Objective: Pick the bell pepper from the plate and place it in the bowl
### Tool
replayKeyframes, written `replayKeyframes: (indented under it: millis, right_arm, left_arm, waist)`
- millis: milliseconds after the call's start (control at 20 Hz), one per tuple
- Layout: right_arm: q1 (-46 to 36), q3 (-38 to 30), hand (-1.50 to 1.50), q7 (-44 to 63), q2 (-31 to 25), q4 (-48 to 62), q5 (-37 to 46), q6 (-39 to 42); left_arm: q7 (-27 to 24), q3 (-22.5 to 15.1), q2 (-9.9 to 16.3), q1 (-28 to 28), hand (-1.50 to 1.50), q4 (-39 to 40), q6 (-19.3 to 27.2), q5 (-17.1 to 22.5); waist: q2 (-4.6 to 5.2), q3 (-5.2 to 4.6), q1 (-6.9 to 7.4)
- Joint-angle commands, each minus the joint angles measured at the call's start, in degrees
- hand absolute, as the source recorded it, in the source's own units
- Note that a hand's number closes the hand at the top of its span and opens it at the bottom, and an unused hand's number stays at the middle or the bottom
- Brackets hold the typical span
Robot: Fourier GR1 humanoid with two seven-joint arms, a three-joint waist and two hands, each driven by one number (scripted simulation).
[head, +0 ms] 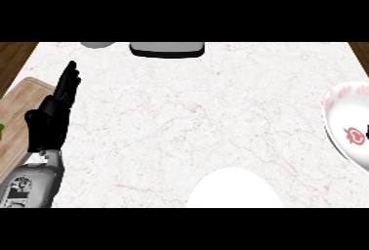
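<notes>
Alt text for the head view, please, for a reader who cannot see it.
The robot's black left hand rests open at the left edge of a white marble counter. A plain white plate sits at the bottom edge, a white bowl with red pattern at the right. No bell pepper shows.

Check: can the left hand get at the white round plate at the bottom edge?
Probably yes. The left hand, open at the view's left, has only bare white marble counter between it and the white round plate; nothing blocks the way.

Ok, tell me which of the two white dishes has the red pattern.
The dish at the right edge: pink-red marks on its rim and a red motif inside. The plain white one at the bottom edge has none.
</notes>
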Motion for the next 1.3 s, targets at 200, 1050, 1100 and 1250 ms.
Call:
replayKeyframes:
  millis: [200,1050,1100,1250]
  right_arm:
    - [-17.94,0.23,1.50,-10.54,-1.03,34.00,5.56,-4.88]
    - [-34.49,-5.19,-1.50,-24.37,-3.91,63.69,-0.18,9.93]
    - [-33.27,-5.56,-1.50,-24.37,-7.71,64.27,-0.68,14.71]
    - [-33.45,-6.89,-1.50,-24.87,-10.61,67.47,-1.78,19.49]
  left_arm:
    - [-1.13,-1.37,-1.98,1.06,0.00,-0.10,0.80,-1.52]
    - [0.58,1.12,-0.58,-0.16,0.00,-1.22,-1.32,0.05]
    - [-2.09,1.09,-1.16,1.74,0.00,-0.28,-0.45,-0.64]
    - [-0.94,0.05,-2.07,0.10,0.00,0.29,-0.45,-1.07]
  waist:
    - [0.15,0.05,0.26]
    - [0.25,0.11,0.32]
    - [0.19,0.07,-0.06]
    - [0.39,0.14,0.14]
